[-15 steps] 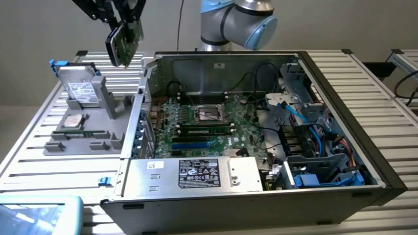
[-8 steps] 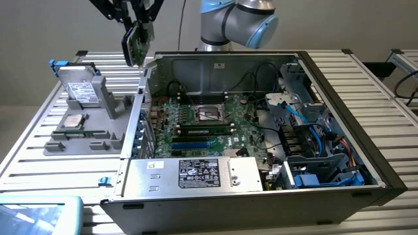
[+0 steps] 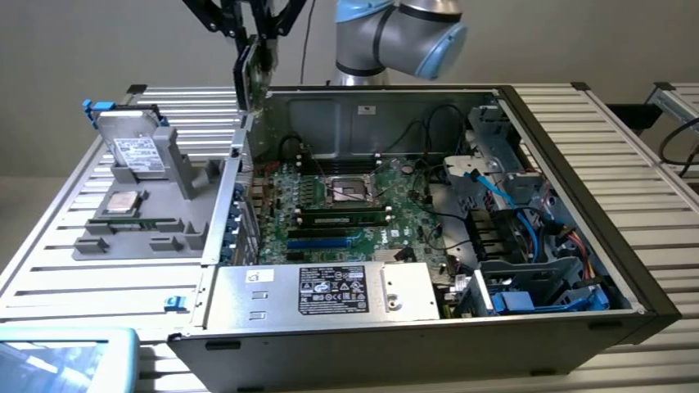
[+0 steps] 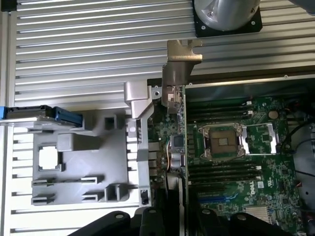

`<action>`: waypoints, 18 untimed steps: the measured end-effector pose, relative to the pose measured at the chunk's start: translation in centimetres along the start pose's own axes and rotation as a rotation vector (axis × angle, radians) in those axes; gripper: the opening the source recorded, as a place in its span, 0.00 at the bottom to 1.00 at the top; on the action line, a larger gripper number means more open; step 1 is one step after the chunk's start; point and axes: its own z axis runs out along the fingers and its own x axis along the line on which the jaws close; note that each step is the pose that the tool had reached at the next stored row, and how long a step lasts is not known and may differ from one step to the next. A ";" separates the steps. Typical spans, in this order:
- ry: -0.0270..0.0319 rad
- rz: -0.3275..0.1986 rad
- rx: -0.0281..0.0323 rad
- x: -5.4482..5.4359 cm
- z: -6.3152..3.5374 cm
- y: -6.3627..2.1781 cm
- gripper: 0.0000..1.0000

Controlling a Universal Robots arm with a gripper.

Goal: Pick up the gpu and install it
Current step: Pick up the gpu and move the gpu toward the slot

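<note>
A plain pale wall (image 3: 568, 41) stands behind the ribbed metal table (image 3: 617, 139).

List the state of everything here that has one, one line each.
gpu: on edge in the air, above the case wall, in no slot.
gripper: fingers shut on the gpu.
computer case: lying flat, side open.
CPU socket: cover plate flipped open, no chip in it.
memory stick: seated on the board.
hard drive: propped in the gray holder, outside the case.

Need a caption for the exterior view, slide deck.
Gripper holds the gpu upright above the open computer case, near its wall on the exterior view's left.
</note>
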 end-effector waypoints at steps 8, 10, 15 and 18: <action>0.0196 0.002 0.0039 -3.1 -0.04 0.31 0.29; 0.0232 0.003 0.0046 -4.0 -0.05 0.39 0.29; 0.0317 0.003 0.0055 -6.0 -0.08 0.57 0.29; 0.0353 0.003 0.0059 -7.2 -0.10 0.68 0.29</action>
